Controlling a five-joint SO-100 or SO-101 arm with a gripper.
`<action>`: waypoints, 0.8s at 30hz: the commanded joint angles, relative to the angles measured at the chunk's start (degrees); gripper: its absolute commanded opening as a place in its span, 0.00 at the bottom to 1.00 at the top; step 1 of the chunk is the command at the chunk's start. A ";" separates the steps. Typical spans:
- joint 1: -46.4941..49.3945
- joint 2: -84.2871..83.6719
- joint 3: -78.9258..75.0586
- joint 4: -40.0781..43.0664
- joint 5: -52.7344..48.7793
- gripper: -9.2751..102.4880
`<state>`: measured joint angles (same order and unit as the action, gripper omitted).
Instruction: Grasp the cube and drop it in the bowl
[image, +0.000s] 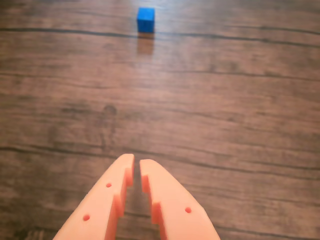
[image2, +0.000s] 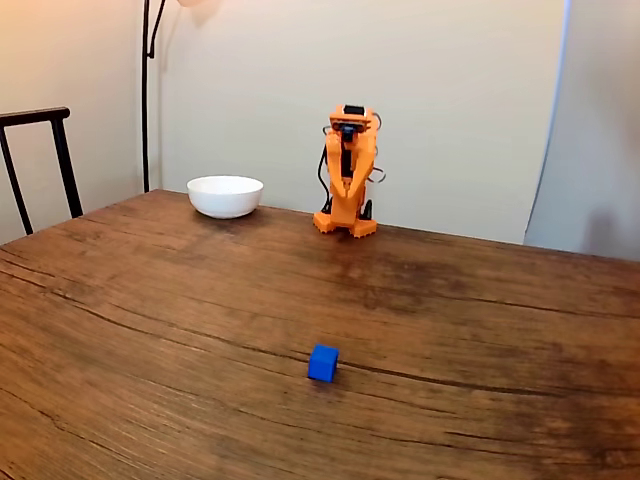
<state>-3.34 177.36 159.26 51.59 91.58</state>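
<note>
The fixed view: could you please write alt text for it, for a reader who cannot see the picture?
A small blue cube sits alone on a wooden table, near the camera. At the far edge an orange robot arm stands folded, with a white bowl to its left, well apart from the cube.

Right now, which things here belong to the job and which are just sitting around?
For the job:
cube
bowl
gripper, jaws nearly shut, empty

Just around:
chair
lamp pole
table
</note>
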 joint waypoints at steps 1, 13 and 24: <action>-0.35 -8.35 -8.17 -1.05 -0.35 0.08; -0.35 -41.66 -33.05 -1.05 -0.18 0.08; -1.93 -62.05 -40.87 -15.64 -0.18 0.08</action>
<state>-4.48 117.25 121.38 39.29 91.49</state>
